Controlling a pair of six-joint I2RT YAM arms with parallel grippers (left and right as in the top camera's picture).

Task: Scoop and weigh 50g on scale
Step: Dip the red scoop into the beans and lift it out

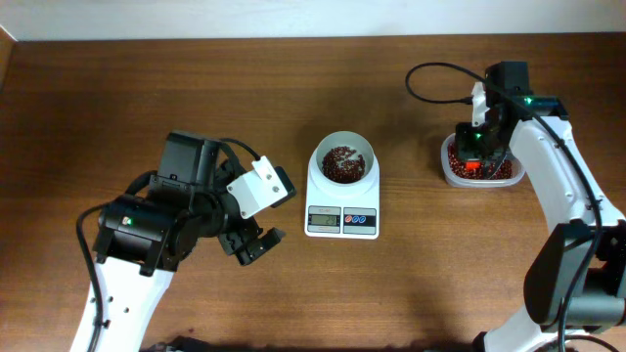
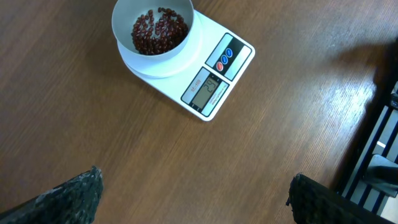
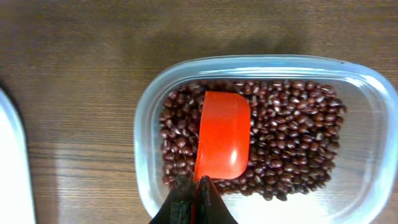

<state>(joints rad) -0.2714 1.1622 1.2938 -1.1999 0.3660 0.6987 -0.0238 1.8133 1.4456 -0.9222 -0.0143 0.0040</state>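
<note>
The right gripper (image 3: 198, 202) is pinched tight on the narrow end of an orange-red plastic scoop (image 3: 222, 134). The scoop lies just ahead of it on the small dark red-brown beans (image 3: 292, 130) that cover the floor of a clear rectangular plastic tub (image 3: 144, 130) at the right side of the brown wooden desk (image 3: 74, 93). The left gripper (image 1: 256, 243) hangs over bare desk with its jaws spread wide and nothing between them. It is near the front-left corner of the small white digital kitchen scale (image 1: 341, 217) without touching it. The scale sits mid-desk, well apart from the tub. Its grey display (image 2: 205, 90) shows digits, with a blue and a red round button beside it. On its platform stands a round white bowl (image 2: 124, 25) holding a loose shallow heap (image 2: 158, 31) of the same glossy beans.
</note>
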